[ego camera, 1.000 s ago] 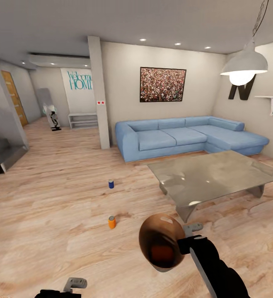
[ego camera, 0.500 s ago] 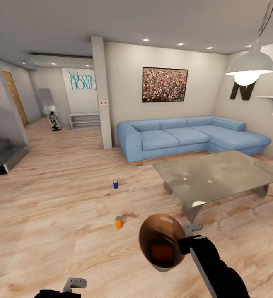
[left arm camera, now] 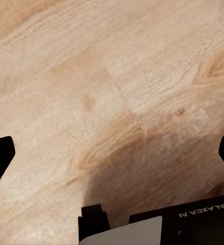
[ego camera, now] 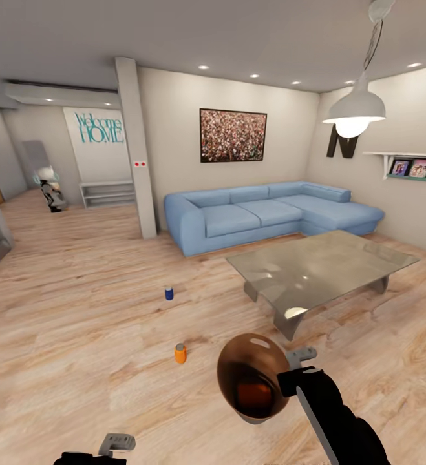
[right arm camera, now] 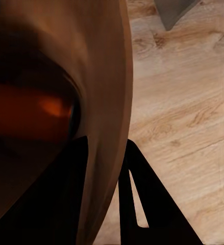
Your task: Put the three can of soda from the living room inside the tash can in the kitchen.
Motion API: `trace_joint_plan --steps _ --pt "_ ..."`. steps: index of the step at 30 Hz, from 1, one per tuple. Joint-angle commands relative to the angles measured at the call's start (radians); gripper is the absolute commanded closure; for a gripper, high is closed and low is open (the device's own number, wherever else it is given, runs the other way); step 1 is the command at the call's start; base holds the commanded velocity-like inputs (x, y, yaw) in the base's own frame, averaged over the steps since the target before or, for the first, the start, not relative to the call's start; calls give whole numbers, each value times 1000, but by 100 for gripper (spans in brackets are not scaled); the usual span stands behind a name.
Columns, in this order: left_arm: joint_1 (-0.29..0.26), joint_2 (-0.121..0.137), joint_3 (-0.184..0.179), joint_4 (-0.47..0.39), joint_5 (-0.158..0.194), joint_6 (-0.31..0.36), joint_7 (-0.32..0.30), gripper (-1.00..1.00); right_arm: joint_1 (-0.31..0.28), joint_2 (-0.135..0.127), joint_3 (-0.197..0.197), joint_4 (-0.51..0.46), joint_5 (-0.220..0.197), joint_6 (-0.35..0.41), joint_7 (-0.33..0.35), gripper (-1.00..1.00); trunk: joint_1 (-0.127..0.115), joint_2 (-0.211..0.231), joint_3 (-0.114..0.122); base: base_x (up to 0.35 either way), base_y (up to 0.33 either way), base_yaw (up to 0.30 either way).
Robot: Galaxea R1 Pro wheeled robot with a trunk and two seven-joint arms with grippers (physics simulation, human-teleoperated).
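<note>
My right gripper [ego camera: 289, 381] is shut on the rim of the tash can [ego camera: 251, 378], a round bin with a glossy copper-brown inside, held tilted with its mouth facing me. In the right wrist view the dark fingers [right arm camera: 76, 199] pinch the bin's wall [right arm camera: 109, 76], and an orange can [right arm camera: 30, 115] lies deep inside. On the wood floor ahead stand an orange can of soda [ego camera: 180, 353] and, farther off, a dark blue one [ego camera: 169, 293]. My left gripper [ego camera: 117, 444] hangs low at the bottom edge; its wrist view shows it [left arm camera: 112, 155] open over bare floor.
A low glass table [ego camera: 322, 265] stands to the right of the cans, with a long blue corner sofa [ego camera: 264, 213] behind it. A white pillar [ego camera: 135, 148] rises at the left of the sofa. A pendant lamp [ego camera: 353, 110] hangs over the table. A corridor runs off at the left.
The whole picture has shifted, so the camera has moved: sofa, table and lamp now sit further left in the view. Both arms and the held bin keep their places in the picture.
</note>
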Motion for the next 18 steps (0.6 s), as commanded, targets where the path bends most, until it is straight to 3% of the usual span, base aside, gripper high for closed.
trace_joint_plan --steps 1,18 --pt "0 0 0 0 0 0 0 -100 0 0 1 -1 -7 -1 1 100 0 0 1 0 305 -269" --pt "0 0 0 1 0 0 -2 -100 0 0 1 -1 -7 -1 2 100 0 0 19 0 274 -269"
